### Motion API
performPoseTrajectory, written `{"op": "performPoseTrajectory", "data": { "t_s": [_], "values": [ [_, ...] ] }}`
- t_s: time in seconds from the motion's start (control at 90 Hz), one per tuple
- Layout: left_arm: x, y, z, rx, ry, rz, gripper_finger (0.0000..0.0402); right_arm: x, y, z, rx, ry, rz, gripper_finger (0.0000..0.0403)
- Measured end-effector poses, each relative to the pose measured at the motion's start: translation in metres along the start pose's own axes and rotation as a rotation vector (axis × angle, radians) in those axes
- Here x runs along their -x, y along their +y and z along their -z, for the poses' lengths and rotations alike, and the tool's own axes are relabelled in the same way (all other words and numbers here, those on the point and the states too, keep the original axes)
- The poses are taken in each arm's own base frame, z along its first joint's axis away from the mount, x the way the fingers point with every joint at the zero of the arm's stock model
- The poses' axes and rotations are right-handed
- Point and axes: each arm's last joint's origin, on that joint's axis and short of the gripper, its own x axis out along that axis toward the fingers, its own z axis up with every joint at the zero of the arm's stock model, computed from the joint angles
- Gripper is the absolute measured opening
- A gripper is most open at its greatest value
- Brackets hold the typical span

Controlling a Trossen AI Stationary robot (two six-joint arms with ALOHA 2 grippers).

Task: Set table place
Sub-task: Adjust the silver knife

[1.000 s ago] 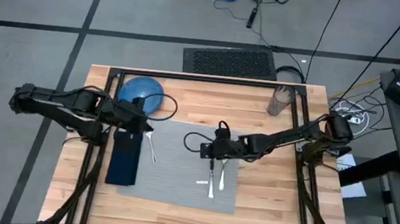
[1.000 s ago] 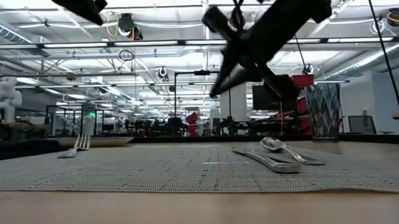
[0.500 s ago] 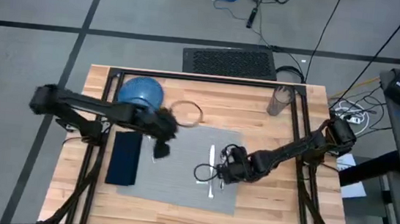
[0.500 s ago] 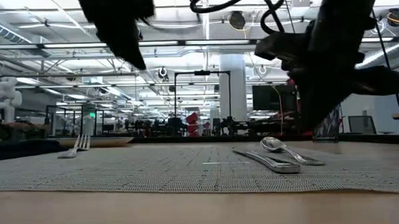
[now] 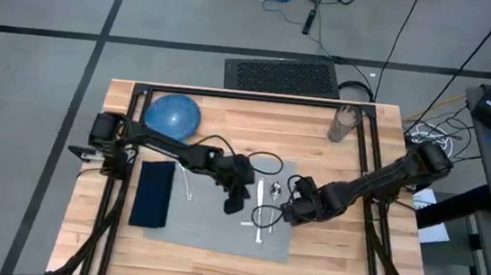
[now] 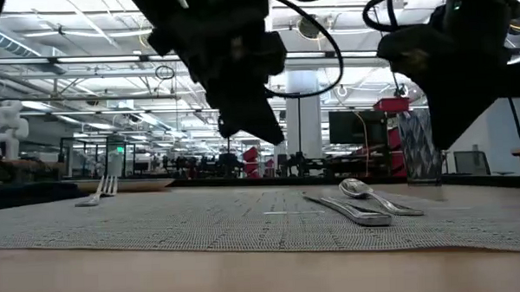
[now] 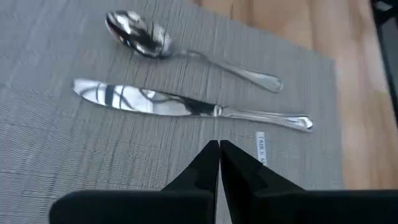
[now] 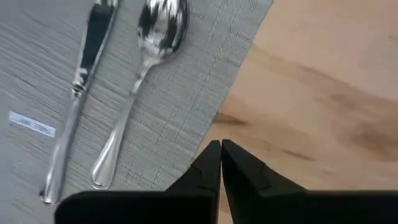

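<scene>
At frame centre, high view, near to far:
Placemat: flat on the table, lower middle, grey.
Knife and spoon: side by side on the placemat's right part.
Left gripper: over the placemat, just left of the knife; fingers pressed together, holding nothing.
Right gripper: at the placemat's right edge; fingers pressed together, empty.
Fork: left part of the placemat.
Napkin: dark, left edge.
Blue dish: upper left.
Glass: upper right.
</scene>
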Motion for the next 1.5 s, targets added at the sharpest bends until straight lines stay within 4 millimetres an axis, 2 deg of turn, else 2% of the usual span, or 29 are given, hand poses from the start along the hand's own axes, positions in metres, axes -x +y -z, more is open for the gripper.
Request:
{"op": "performPoseTrajectory", "data": {
  "t_s": [0.178,0.289,0.422,0.489,0.611,0.789,1.033,1.144,1.278,1.5],
  "values": [
    [-0.019,0.016,0.004,0.037,0.061,-0.025,0.0000,0.012,-0.003,0.000,-0.020,-0.042,-0.053,0.0000],
    [-0.015,0.018,0.006,0.042,0.147,-0.048,0.0000,0.012,0.002,-0.003,-0.002,-0.039,-0.105,0.0000],
    [0.013,0.011,0.011,-0.063,0.287,-0.135,0.0000,0.004,0.013,-0.017,0.026,-0.032,-0.176,0.0000],
    [0.033,0.005,0.017,-0.115,0.364,-0.211,0.0000,-0.002,0.017,-0.029,0.025,-0.036,-0.199,0.0000],
    [0.067,-0.009,0.020,-0.160,0.397,-0.288,0.0000,-0.015,0.022,-0.056,0.036,-0.036,-0.233,0.0000],
    [0.110,-0.030,0.017,-0.149,0.281,-0.356,0.0000,-0.029,0.023,-0.091,0.053,-0.040,-0.292,0.0000],
    [0.158,-0.047,0.022,-0.145,0.152,-0.446,0.0000,-0.047,0.021,-0.115,0.089,-0.016,-0.322,0.0000],
    [0.173,-0.052,0.024,-0.136,0.105,-0.452,0.0000,-0.058,0.028,-0.120,0.104,-0.013,-0.378,0.0000],
    [0.187,-0.059,0.027,-0.139,0.059,-0.450,0.0000,-0.072,0.036,-0.122,0.136,-0.012,-0.359,0.0000],
    [0.189,-0.062,0.029,-0.140,0.049,-0.447,0.0000,-0.092,0.050,-0.124,0.226,0.024,-0.331,0.0000]
  ]
}}
